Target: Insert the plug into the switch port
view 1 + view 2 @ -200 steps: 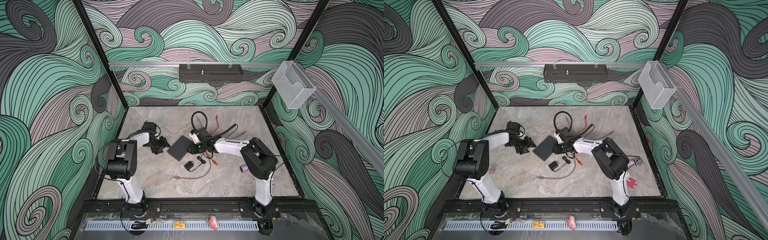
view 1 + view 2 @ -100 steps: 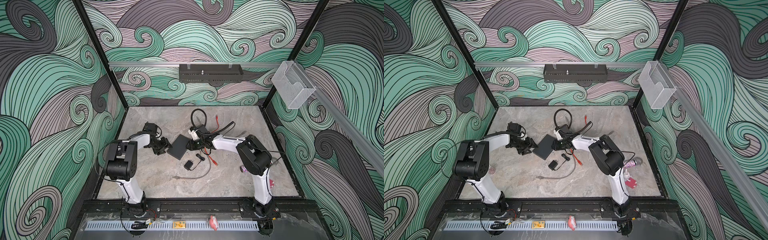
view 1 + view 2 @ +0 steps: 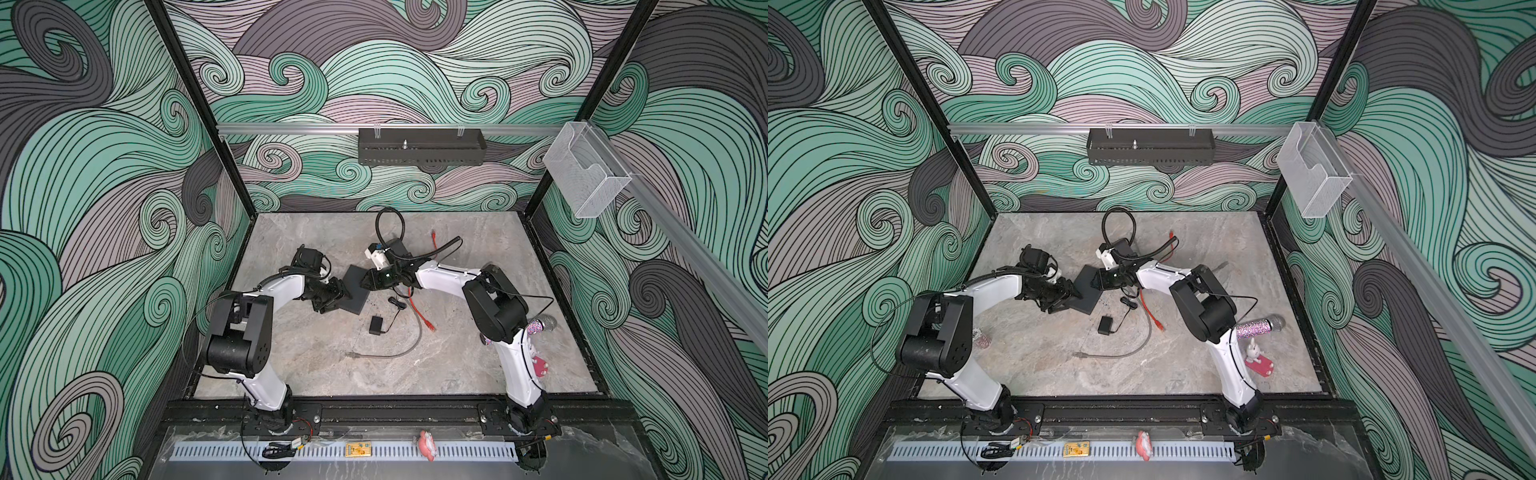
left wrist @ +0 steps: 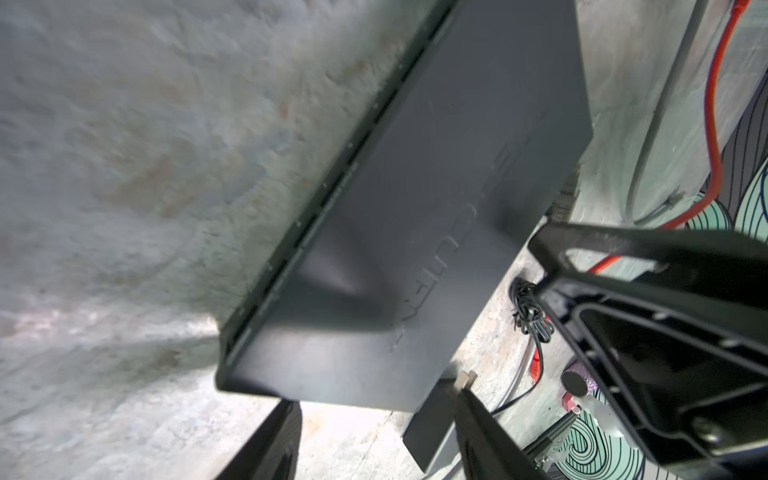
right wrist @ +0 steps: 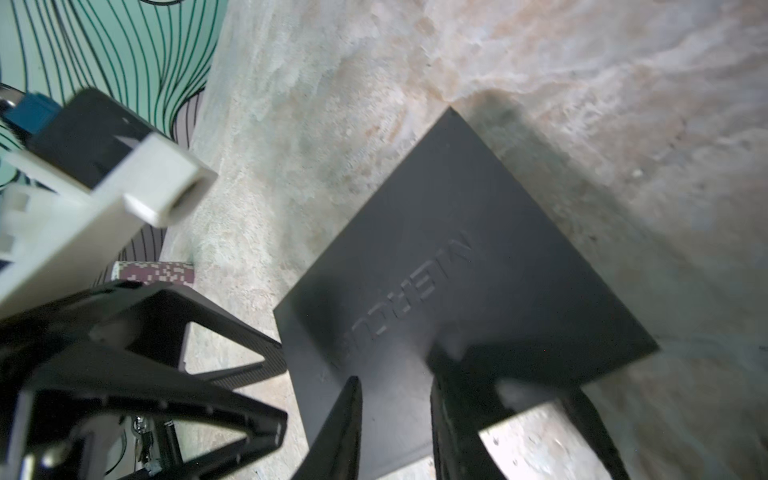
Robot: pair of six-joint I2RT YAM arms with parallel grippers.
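One switch (image 3: 357,296) between both hands (image 3: 347,296) (image 3: 364,284)

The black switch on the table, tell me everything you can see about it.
The switch is a flat, thin, matte-black rectangular box, plastic-looking, with embossed lettering on top and dark recesses along one long side. It lies askew on the table. The left gripper has fingers flanking one end; the right gripper has fingers over the opposite edge. Whether either grips it is unclear.
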